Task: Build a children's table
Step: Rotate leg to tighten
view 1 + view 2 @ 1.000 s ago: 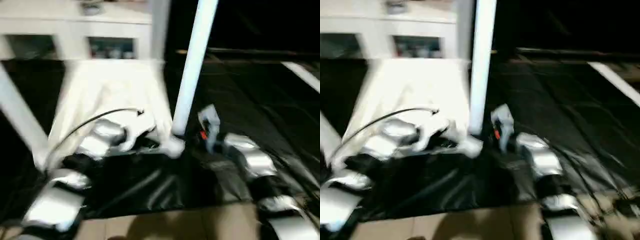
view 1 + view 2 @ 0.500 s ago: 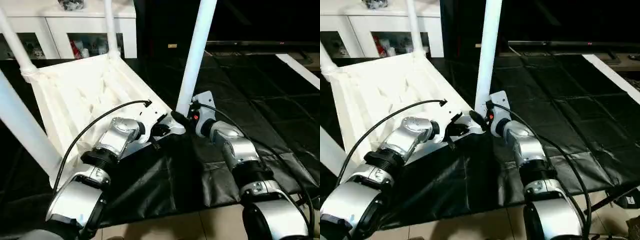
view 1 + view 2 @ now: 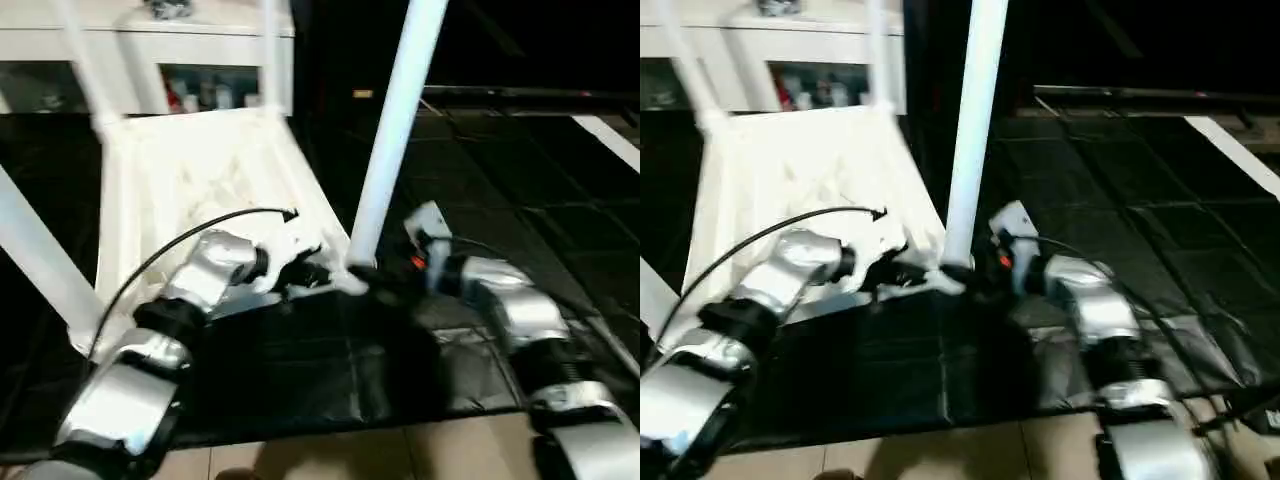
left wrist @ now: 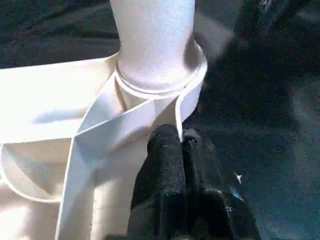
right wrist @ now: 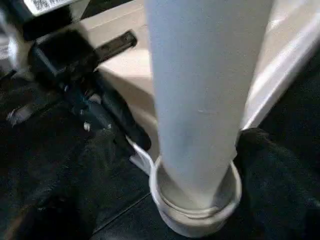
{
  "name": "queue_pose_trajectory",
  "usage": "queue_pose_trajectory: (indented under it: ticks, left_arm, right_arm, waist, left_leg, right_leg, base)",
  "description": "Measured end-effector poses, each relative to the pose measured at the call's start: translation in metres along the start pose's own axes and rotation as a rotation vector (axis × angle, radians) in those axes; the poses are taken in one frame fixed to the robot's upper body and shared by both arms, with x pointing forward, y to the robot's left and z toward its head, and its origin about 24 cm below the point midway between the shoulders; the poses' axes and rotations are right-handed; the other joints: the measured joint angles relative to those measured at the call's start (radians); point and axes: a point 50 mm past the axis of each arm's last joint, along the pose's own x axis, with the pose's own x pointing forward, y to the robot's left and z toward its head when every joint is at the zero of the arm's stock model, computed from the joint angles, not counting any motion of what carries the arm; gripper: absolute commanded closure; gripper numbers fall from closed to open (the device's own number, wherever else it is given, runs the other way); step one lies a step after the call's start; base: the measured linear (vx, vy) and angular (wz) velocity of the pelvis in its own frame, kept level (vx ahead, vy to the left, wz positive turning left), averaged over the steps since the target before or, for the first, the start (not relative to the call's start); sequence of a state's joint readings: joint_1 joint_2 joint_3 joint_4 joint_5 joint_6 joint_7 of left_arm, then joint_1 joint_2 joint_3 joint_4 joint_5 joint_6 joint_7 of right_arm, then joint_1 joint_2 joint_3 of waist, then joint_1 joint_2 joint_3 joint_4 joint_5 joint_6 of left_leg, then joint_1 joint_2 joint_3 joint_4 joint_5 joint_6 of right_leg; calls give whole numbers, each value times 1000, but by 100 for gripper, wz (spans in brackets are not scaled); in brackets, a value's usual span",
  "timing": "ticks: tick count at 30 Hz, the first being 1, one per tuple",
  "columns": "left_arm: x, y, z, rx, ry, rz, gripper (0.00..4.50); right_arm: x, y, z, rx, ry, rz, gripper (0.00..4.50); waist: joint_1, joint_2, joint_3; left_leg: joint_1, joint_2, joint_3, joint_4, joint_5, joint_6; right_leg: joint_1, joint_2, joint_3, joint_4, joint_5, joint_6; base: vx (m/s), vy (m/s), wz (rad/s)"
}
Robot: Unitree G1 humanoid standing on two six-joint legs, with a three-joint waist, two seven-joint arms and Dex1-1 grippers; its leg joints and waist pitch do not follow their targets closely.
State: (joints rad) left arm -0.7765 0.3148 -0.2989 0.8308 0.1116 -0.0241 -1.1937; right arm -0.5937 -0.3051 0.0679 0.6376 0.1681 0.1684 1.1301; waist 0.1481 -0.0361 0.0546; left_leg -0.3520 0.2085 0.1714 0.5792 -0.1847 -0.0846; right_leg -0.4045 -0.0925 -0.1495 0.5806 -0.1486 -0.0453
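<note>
The children's table lies upside down on the black mat, the ribbed underside of its white top facing up. A long white leg stands upright in the near corner socket. My left gripper is shut on the thin white wall of the top right beside that socket, and its black fingers reach in from the side. My right gripper sits low on the mat just to the right of the leg's base, facing the leg. It is dark against the mat.
Another leg rises at the left edge, and two more stand at the far corners. Behind the table is a white cabinet with glass doors. The black mat ends at a beige floor near me.
The camera has shifted and the picture is blurred again. My right gripper has drawn back a little to the right of the leg's base. The left gripper has kept its hold.
</note>
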Motion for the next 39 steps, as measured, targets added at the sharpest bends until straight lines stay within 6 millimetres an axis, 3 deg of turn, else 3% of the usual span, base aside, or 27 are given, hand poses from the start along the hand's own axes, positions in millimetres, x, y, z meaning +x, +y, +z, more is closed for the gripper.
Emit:
queue_pose_trajectory:
  ticks: [5,14,15,20,21,24,30,39]
  left_arm:
    - [-14,-9,-7,87,19,-137,450]
    - [-22,-21,-9,161,37,-293,450]
    - [-22,-22,-9,170,40,-307,450]
    - [-22,-25,-8,194,54,-351,450]
    - [-22,-25,-8,196,55,-353,450]
    - [-22,-25,-7,203,55,-354,450]
    - [-20,-25,-7,211,51,-356,450]
    - [-21,-25,-7,211,52,-356,450]
  right_arm:
    - [-22,-2,2,-29,50,115,4]
    - [-16,14,-1,-66,96,331,4]
    - [-16,14,-1,-63,95,335,32]
    - [-8,20,-4,-47,85,386,56]
    - [-7,20,-4,-45,84,393,82]
    - [-4,23,-5,-43,86,419,94]
    - [5,30,-5,-43,75,467,164]
    - [9,32,-6,-37,66,476,228]
  waist:
    - [22,0,0]
    - [25,0,0]
    - [25,0,0]
    - [24,0,0]
    - [24,0,0]
    - [23,0,0]
    - [24,0,0]
    - [24,0,0]
  left_leg:
    - [0,0,0,0,0,0]
    - [1,1,0,5,0,0]
    - [1,1,0,5,0,0]
    - [1,1,0,6,0,0]
    - [1,1,0,6,0,0]
    - [1,1,0,6,0,0]
    - [1,1,0,6,0,0]
    - [1,1,0,7,0,0]
  right_leg:
    - [1,0,0,0,0,0]
    - [1,-1,0,4,0,1]
    - [2,-1,0,4,-1,1]
    - [2,-1,1,5,-4,6]
    - [2,-1,1,6,-4,6]
    - [2,-1,1,6,-4,6]
    - [2,-1,1,6,-4,6]
    - [2,-1,1,7,-4,6]
  base:
    - [0,0,0]
    - [0,0,0]
    - [0,0,0]
    - [0,0,0]
    - [0,0,0]
    - [0,0,0]
    - [0,0,0]
    - [0,0,0]
